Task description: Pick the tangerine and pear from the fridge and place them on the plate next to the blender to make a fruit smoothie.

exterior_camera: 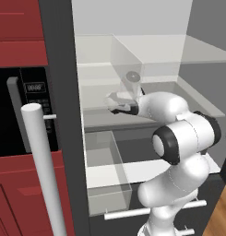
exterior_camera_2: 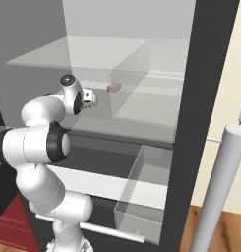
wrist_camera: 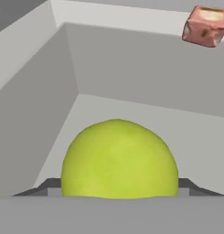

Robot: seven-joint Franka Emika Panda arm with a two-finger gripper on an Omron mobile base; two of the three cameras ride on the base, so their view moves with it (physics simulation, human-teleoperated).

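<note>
You are facing the open fridge (exterior_camera: 63, 138), its dark frame and pale interior taking up both base views, with the white bar handle (exterior_camera: 43, 170) standing in the foreground. To its left sits the black microwave (exterior_camera: 22, 110) in red cabinets. Inside are translucent glass shelves (exterior_camera_2: 92, 56) and a clear bin (exterior_camera_2: 146, 192) lower down.

Your arm (exterior_camera_2: 38, 142) reaches into the middle shelf level, and the gripper (exterior_camera_2: 90, 98) is deep in the compartment, pointing toward the back wall.

The pear (wrist_camera: 119, 159) lies straight ahead of the gripper and very close in the hand view: it fills the lower middle, centred between the two finger tips that peek out at either side of it. So the relation that counts is simple: the fruit is dead ahead on the gripper's own line, not off to either side. It looks round from here, so you can make out no long axis and no pointing direction to line up with.

The jaws stand on either side of the pear, but you cannot tell from these pictures whether they are pressing on it yet or are a little apart from it. I judge you are at the grasp itself.

Up and to the right in the hand view, well apart from the pear, sits a small reddish-brown boxy item (wrist_camera: 205, 26); leave it alone.
</note>
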